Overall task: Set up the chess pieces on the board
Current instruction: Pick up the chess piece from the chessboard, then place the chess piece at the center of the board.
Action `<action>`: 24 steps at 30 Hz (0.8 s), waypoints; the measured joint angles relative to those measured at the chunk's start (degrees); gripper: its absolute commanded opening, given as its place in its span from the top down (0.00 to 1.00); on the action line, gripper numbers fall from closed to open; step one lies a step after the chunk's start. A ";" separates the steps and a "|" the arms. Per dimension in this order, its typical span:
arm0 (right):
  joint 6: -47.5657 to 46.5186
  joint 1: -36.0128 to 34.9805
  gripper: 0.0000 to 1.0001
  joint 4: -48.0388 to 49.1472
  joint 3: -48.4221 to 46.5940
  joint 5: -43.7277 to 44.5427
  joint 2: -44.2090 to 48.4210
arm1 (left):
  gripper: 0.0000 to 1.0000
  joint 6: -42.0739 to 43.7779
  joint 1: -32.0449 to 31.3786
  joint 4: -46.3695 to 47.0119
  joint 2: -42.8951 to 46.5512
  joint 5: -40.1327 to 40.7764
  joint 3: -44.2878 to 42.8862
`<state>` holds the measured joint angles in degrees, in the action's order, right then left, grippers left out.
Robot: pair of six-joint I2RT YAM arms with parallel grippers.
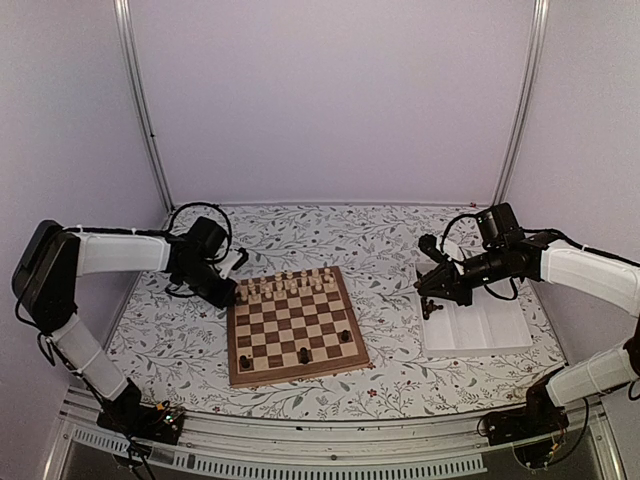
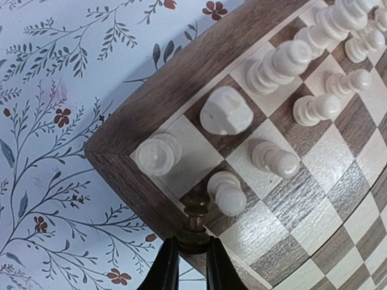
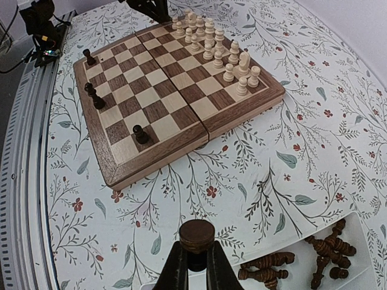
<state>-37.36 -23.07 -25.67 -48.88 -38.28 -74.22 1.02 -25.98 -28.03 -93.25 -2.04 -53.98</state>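
Three dark pieces (image 3: 95, 96) stand on the near rows of the board (image 3: 160, 158), and more lie in the white tray (image 3: 366, 272). Your right gripper (image 3: 196, 249) is clamped on a dark piece (image 3: 196, 234) at the tray's edge nearest the board. Carry it high and come down over the middle of an empty near square. Let go only once its base sits flat. Over at the far left corner, your left gripper (image 2: 192, 243) pinches a small dark pawn (image 2: 195, 220) right at the board's border, with pale pieces (image 2: 227, 193) just beside it. Lift that one straight up before you swing across, or you'll likely topple a neighbour.
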 measured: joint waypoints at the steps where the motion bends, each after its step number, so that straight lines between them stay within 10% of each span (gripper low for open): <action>1: 0.00 0.00 0.93 0.00 0.00 0.00 0.00 | 0.89 -0.13 0.00 -0.13 0.66 0.04 0.28; 15: 0.00 0.00 0.93 -0.02 0.00 -0.85 -0.26 | 0.88 -5.14 -1.33 -5.90 11.67 1.66 0.87; 24: -0.76 -4.96 0.93 -1.57 -0.85 1.27 -5.73 | 0.88 -7.13 -13.75 -5.46 13.94 0.22 -4.63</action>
<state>-38.13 -28.03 -27.24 -49.74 -37.01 -79.94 -6.11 -39.72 -33.50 -79.31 -1.83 -58.61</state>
